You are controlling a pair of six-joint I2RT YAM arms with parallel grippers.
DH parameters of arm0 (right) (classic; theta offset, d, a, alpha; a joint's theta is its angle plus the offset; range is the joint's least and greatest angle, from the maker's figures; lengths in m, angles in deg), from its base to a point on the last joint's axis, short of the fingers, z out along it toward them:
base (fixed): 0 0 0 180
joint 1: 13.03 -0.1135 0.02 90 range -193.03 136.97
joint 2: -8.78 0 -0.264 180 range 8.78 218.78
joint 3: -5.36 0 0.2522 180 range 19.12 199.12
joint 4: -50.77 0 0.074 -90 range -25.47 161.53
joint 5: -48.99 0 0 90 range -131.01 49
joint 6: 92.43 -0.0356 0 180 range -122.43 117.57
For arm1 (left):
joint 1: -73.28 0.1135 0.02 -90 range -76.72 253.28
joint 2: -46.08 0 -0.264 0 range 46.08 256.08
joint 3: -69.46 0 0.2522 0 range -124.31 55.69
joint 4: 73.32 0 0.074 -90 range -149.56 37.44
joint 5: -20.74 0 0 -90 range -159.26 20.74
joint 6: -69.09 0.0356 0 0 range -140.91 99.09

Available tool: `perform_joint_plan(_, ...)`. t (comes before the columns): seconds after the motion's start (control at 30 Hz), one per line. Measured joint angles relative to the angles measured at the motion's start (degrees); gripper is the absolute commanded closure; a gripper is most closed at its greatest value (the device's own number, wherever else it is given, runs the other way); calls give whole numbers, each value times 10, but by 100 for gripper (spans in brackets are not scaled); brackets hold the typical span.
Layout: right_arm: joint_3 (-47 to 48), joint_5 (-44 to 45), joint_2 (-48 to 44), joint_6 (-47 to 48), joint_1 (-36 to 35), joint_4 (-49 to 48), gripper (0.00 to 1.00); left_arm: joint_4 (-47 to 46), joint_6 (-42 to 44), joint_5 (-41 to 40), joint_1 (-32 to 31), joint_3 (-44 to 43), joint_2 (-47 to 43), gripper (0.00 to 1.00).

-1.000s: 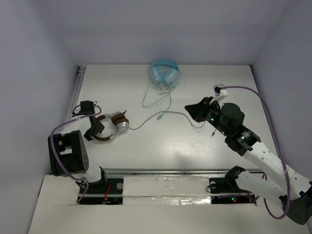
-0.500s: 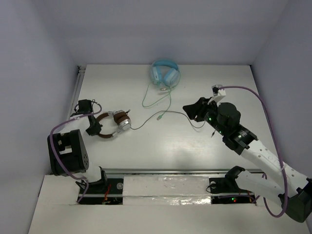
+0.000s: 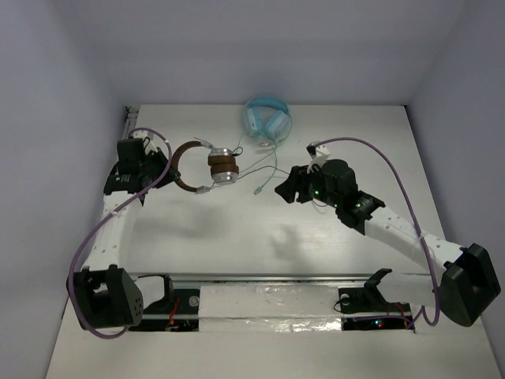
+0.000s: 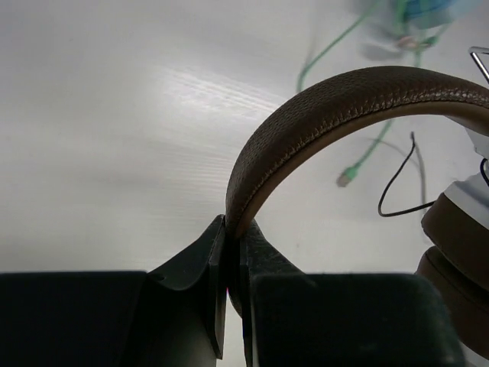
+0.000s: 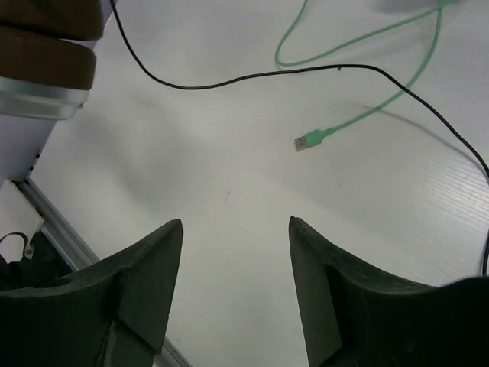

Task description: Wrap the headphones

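One narrow pinch carries the whole load: the headphones point(image 3: 213, 164) are at the far left of the table point(image 3: 237, 245), apparently raised off it. The left gripper point(image 4: 233, 252) has its jaws pressed together on the headband point(image 4: 336, 99) near the middle of its arc, and the earcups point(image 3: 223, 167) hang out to the side. That off-centre weight could swing or twist the band in the grip, and a quick move might let it slide out.

The cable point(image 5: 260, 75) trails from the earcups across the table and passes ahead of the right gripper point(image 5: 233, 225), whose jaws stand spread and hold nothing. It is thin and hangs raised off the table, so a closing grab may miss it.

The bigger hazard is the green cable point(image 5: 359, 115), which crosses the dark one, with its plug point(image 5: 309, 141) lying close by. A careless pinch could take the green strand, or both. Winding would then drag the blue headphones point(image 3: 267, 117) along or knot the two leads. Pulling the dark cable hard while the band is clamped could also strain it where it joins the earcup
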Motion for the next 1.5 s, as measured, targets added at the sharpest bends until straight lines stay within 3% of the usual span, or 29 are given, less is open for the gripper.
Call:
perform_joint_plan(0.2,31,-24,9,41,-2,-15,21,-24,-13,89,-13,-9,-41,100)
perform_joint_plan(0.67,52,-112,76,141,-2,-81,20,-99,-66,211,-30,9,-92,100)
perform_joint_plan(0.97,76,-110,78,176,-2,-83,24,-113,-91,240,-37,-7,-140,100)
perform_joint_plan(1.23,78,-116,84,186,2,-85,41,-132,-124,258,-38,-7,-144,100)
perform_joint_plan(1.5,68,-141,97,174,22,-120,42,-181,-178,279,-37,-25,-144,100)
